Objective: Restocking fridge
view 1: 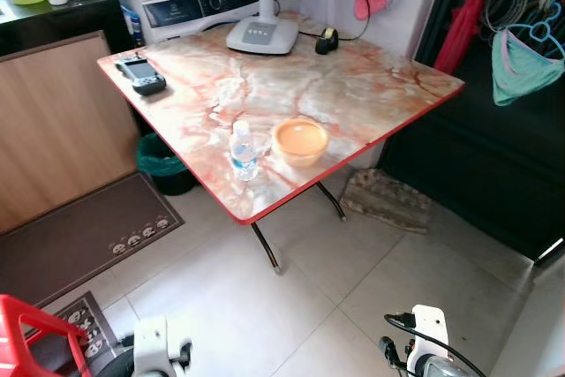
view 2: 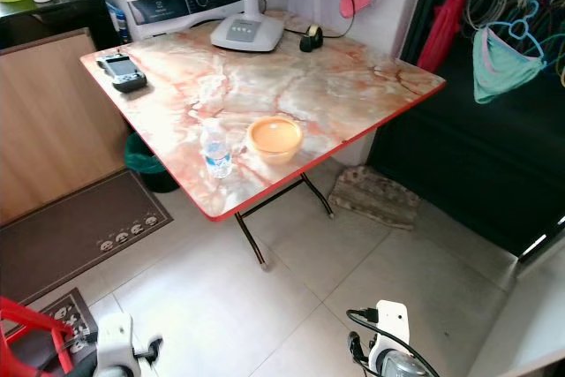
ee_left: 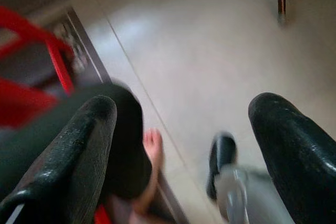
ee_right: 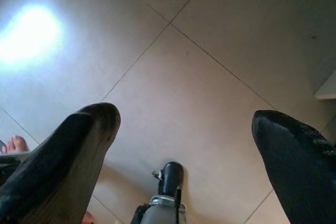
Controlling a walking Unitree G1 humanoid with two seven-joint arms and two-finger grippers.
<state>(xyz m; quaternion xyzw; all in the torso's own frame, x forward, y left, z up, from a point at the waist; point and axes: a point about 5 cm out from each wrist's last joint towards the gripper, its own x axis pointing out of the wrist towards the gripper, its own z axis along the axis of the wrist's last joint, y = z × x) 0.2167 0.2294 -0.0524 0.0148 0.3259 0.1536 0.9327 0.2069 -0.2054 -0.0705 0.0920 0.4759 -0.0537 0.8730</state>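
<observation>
A small clear water bottle [view 1: 244,151] with a blue label stands upright near the front edge of a marble-patterned folding table [view 1: 353,86]. An orange bowl [view 1: 300,140] sits just to its right. Both arms hang low by the tiled floor, well short of the table, with the left arm [view 1: 159,346] and the right arm [view 1: 425,342] at the bottom of the head views. My left gripper [ee_left: 184,108] is open over the floor with nothing between its fingers. My right gripper [ee_right: 184,119] is open too, over bare tiles.
On the table are a fan base [view 1: 262,34], a handheld device [view 1: 141,75] and a tape roll [view 1: 327,40]. A green bin [view 1: 163,163] stands under the table, mats [view 1: 79,240] lie left, a folded rug [view 1: 386,200] right. A red frame [view 1: 31,333] and a person's bare foot [ee_left: 152,145] are close behind.
</observation>
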